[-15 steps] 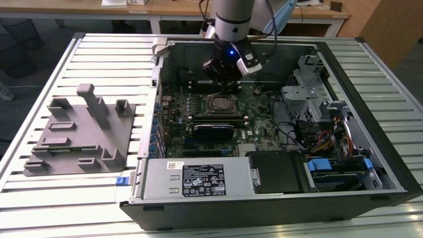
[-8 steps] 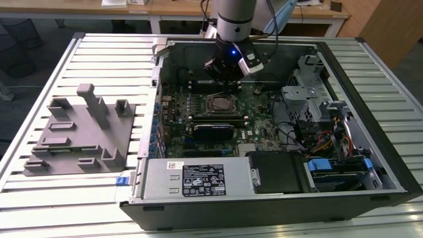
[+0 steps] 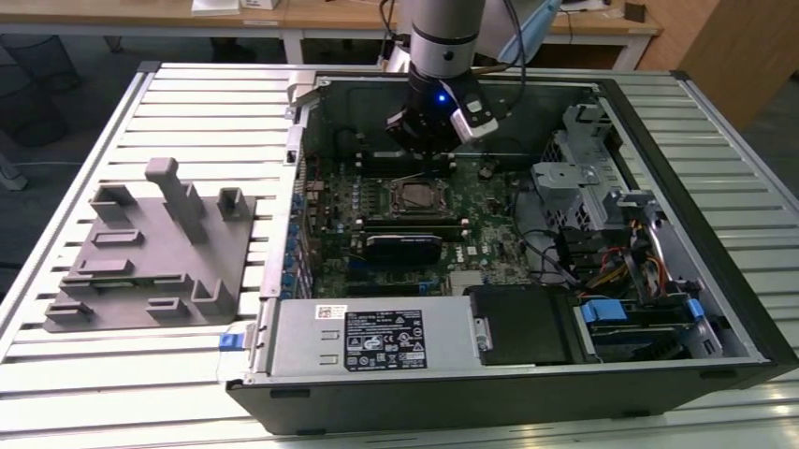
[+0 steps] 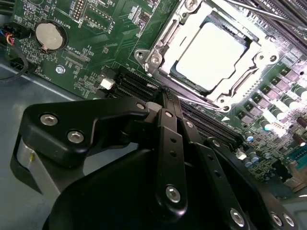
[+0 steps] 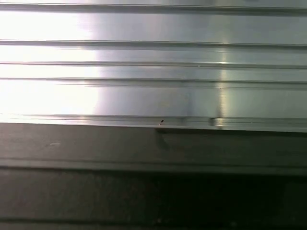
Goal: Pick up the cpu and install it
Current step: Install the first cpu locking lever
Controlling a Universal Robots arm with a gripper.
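Note:
The cpu (image 4: 211,53) lies flat in the socket on the green motherboard (image 4: 91,43), its silvery top facing up inside the metal socket frame (image 4: 158,52). In the exterior view the socket (image 3: 413,195) sits mid-board inside the open computer case (image 3: 699,187). My gripper (image 3: 426,146) hangs over the board just behind the socket, toward the case's far wall. In the second wrist view its black links run together to the gripper tip (image 4: 163,94), a short way from the socket's edge. The fingers are shut with nothing seen between them.
A large grey plastic tray (image 3: 150,248) with upright blocks rests on the slatted aluminium table (image 3: 75,374) at the exterior view's left. Inside the case are a power supply (image 3: 362,337), a metal drive cage (image 3: 600,187) and cable bundles (image 3: 612,262). A coin battery (image 4: 50,36) sits on the board.

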